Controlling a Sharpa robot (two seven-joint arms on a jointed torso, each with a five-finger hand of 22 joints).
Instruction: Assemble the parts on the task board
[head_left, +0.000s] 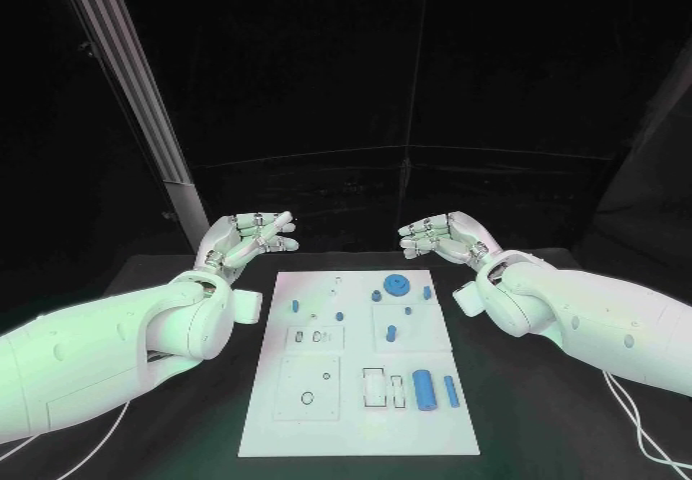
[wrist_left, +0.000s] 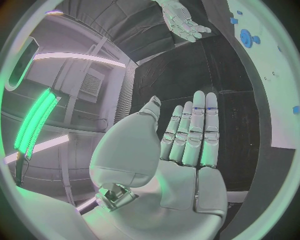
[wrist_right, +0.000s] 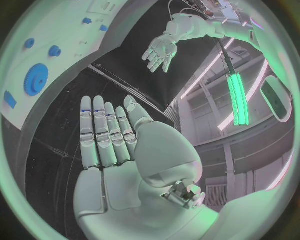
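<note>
The white task board (head_left: 361, 400) lies in the middle of the black table. Near its far edge a blue gear (head_left: 397, 285) lies among a few small blue pieces, such as one (head_left: 427, 292) beside it. Near the right front, a thick blue cylinder (head_left: 423, 389) lies next to a thinner one (head_left: 450, 391). My left hand (head_left: 253, 238) hovers open beyond the board's far left corner, and my right hand (head_left: 450, 236) hovers open beyond its far right corner. Both hold nothing. The wrist views show the left hand (wrist_left: 187, 145) and the right hand (wrist_right: 109, 145) with fingers straight, and the gear (wrist_left: 249, 37) (wrist_right: 37, 76).
Black table (head_left: 562, 420) surrounds the board on all sides. A grey metal post (head_left: 152, 130) rises at the back left. Thin white cables (head_left: 627, 410) trail on the table under the right arm. The board has several empty slots and holes, such as a rectangular slot (head_left: 374, 387).
</note>
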